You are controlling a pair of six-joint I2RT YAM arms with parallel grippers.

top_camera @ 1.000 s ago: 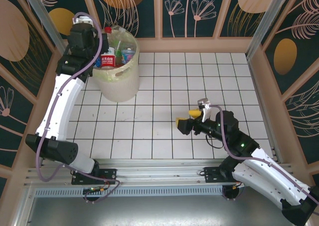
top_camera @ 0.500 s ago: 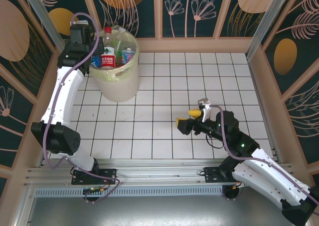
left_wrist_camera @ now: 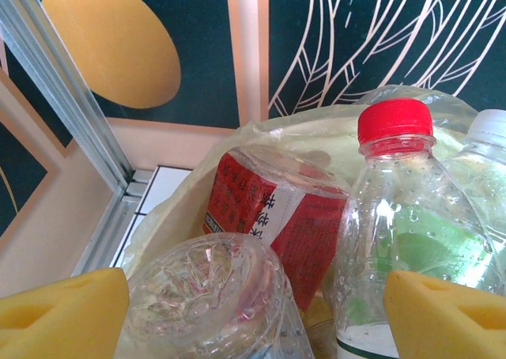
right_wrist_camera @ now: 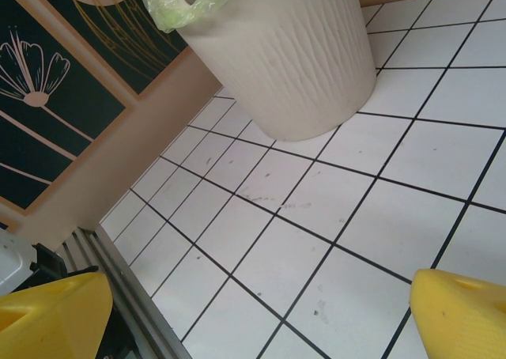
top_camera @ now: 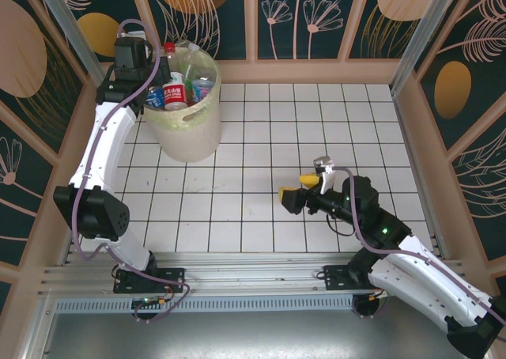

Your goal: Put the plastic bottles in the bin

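Note:
The bin [top_camera: 190,134] stands at the far left of the tiled floor, holding several plastic bottles, among them a red-labelled one [top_camera: 175,92]. My left gripper [top_camera: 141,78] hangs over the bin's left rim. In the left wrist view its yellow pads [left_wrist_camera: 63,311] stand apart, with the base of a clear bottle [left_wrist_camera: 209,296] between them and a gap on the right side. Behind are the red-labelled bottle [left_wrist_camera: 277,217] and a red-capped bottle [left_wrist_camera: 411,217]. My right gripper [top_camera: 299,191] hovers open over bare tiles, well right of the bin [right_wrist_camera: 292,58].
Peach-framed patterned walls close in the floor on three sides, and the bin sits near the left wall. A metal rail [top_camera: 253,268] runs along the near edge by the arm bases. The clear bag liner [left_wrist_camera: 198,177] drapes over the bin's rim.
My left gripper has come lower over the bin's left rim. The red-labelled bottle has tipped slightly. The right arm has not moved.

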